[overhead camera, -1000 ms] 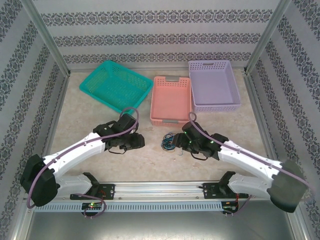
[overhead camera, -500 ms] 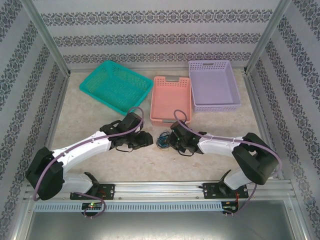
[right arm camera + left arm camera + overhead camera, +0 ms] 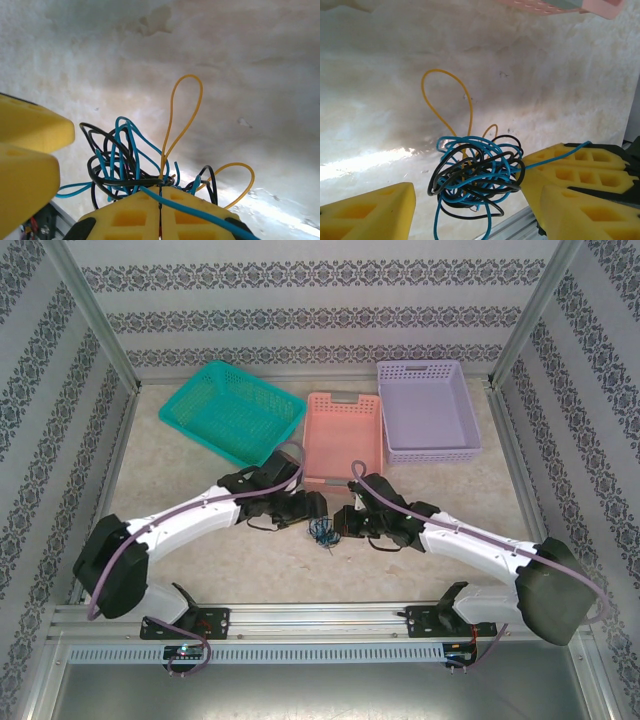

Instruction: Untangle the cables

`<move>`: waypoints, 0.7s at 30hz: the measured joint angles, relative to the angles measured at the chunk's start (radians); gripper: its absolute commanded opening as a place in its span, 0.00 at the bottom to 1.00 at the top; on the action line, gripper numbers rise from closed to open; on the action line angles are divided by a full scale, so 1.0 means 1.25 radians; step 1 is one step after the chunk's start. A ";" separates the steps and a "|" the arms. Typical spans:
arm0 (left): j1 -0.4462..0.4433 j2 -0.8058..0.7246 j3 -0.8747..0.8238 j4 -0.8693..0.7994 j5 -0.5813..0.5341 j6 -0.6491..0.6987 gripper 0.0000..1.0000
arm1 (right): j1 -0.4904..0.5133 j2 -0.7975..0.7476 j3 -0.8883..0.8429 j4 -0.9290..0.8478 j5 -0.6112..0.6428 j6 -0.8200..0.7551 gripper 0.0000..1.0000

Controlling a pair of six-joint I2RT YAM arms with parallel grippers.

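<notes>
Top view: cables (image 3: 322,531), one small tangled clump of thin black and blue strands, held up off the table (image 3: 200,570) by the right pincer at 6 o'clock of the pink basket (image 3: 342,438). The left pincer (image 3: 312,511) is at the clump's 10 o'clock and the right pincer (image 3: 341,523) at its 3 o'clock, both close against it. Teal basket (image 3: 232,410) and purple basket (image 3: 428,410) stand at the far side, well apart from the clump. Left wrist view: the clump (image 3: 475,175) is a dense knot of black and blue loops with two yellow-orange loops rising toward 12 o'clock. The left pincer's yellow fingers stand wide apart at 8 and 4 o'clock of it, gripping nothing. Right wrist view: the right pincer's two fingers are pressed together at 6 o'clock, strands of the knot (image 3: 125,160) pinched at their seam, one blue strand lying across the right-hand pad. Against one second ago: the left pincer was then well off at the clump's 9 o'clock and has moved in. The right one has closed up to the clump, which has shifted slightly toward 8 o'clock. The baskets are unmoved.
</notes>
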 measured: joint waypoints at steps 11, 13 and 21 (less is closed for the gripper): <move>-0.001 0.088 -0.009 0.020 0.031 0.023 0.57 | -0.014 0.027 0.004 -0.020 -0.060 -0.023 0.06; -0.003 0.089 -0.019 0.038 0.042 0.024 0.50 | -0.019 0.037 0.005 -0.022 -0.072 -0.023 0.06; -0.022 0.082 -0.060 0.092 0.053 0.027 0.70 | -0.073 0.072 0.013 -0.035 -0.115 -0.023 0.05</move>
